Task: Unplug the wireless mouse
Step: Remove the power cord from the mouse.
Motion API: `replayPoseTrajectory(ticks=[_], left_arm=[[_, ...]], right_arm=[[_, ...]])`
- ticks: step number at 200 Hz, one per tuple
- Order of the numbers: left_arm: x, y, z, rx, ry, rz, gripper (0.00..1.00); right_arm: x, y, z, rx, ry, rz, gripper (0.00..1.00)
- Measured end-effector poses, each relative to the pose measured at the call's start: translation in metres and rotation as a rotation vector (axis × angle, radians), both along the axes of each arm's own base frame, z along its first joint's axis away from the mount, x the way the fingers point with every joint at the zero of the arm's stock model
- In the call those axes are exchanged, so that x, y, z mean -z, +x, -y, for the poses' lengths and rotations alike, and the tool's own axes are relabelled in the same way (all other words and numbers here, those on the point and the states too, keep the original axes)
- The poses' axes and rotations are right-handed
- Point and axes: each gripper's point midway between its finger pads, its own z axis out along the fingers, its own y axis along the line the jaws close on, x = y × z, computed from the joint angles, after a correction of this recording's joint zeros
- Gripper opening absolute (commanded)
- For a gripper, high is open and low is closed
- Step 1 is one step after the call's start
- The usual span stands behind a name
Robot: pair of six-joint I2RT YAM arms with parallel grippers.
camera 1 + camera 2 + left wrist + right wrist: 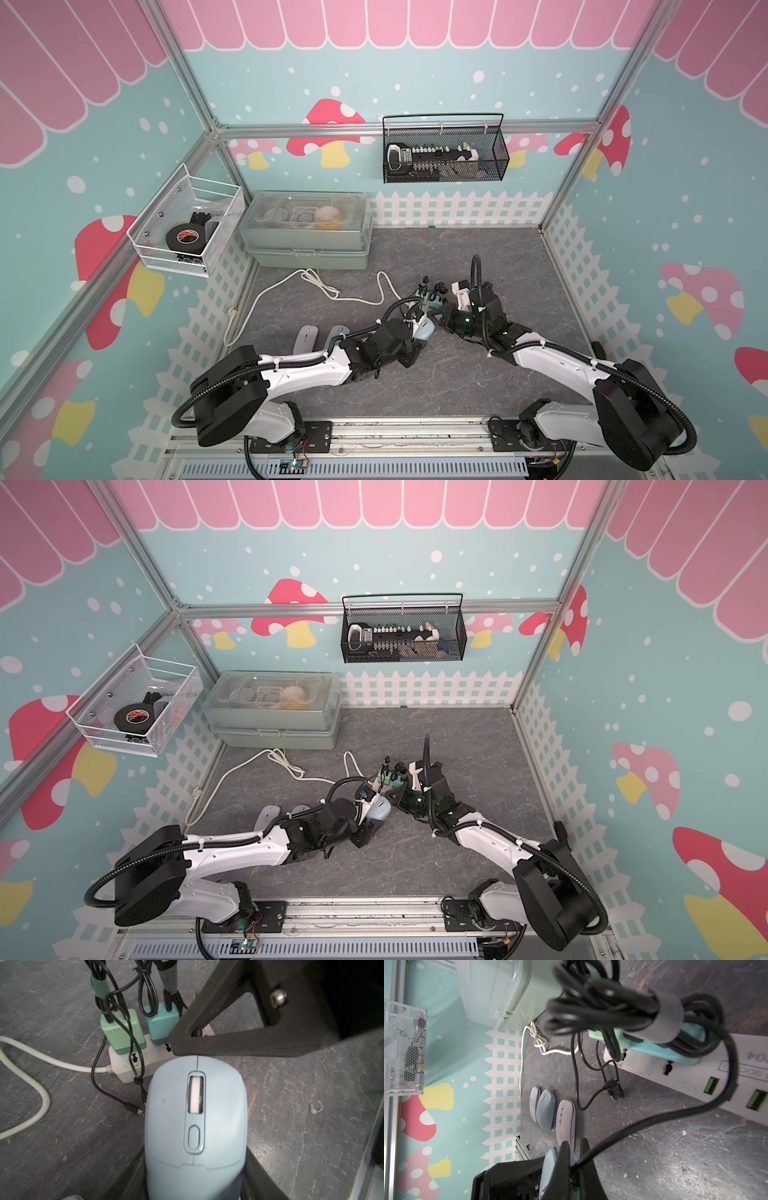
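The light blue plastic wireless mouse point(424, 331) is a little below the centre in both top views, just under the white plastic power strip point(124, 1066) in the frame. The left gripper point(195, 1150) grasps it by its two flanks. The right gripper point(574, 1159) is clenched on the thin black charging cable point(654, 1118) directly at the nose of the mouse. The plug itself is hidden between the fingers, so I cannot tell if they hold the plug or only the wire behind it.

This is the first danger, I think. If only the wire is pinched, a pull may strain it or slide along it, and the plug remains inside. A pull which is not in line with the socket may bend the connector.

The shell of the mouse is smooth and rounded, so it may slip forward out of the left fingers point(259, 1169) when the pull comes.

The cable is short. Most of it is bound in a bundle by a grey fabric strap point(662, 1020) on the teal square charger point(163, 1022). A long pull may therefore drag this charger out, or move the whole strip on the dark grey stone-pattern table point(301, 1095).

The two grippers are very close together, so a small side motion may knock one against the other.
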Motion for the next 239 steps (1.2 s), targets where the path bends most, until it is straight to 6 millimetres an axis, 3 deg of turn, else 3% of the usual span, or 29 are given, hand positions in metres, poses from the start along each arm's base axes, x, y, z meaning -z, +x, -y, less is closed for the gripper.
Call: replayPoseTrajectory(ticks=[239], left_arm=[[-0.003,0.009,-0.003,-0.077,-0.015,0.036,0.49]], right_arm=[[-0.005,0.015,-0.005,0.016,-0.012,0.023,0.0]])
